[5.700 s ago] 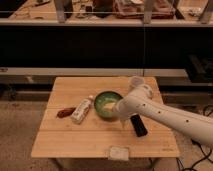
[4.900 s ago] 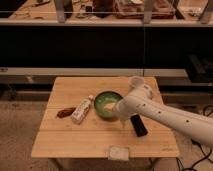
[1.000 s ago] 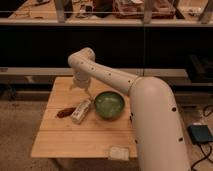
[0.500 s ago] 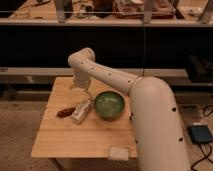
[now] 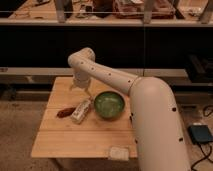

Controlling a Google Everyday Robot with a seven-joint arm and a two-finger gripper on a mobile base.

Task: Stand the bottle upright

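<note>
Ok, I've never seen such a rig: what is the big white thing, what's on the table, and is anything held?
The big white shape is a robot arm. It rises from the lower right, bends over the wooden table and ends in its gripper, which hangs above the table's far side with jaws open, holding nothing. There is one picture, looking down at the table. On it lie a green bowl, a whitish bottle on its side left of the bowl, a small reddish-brown object beside the bottle, and a pale flat item at the near edge.
</note>
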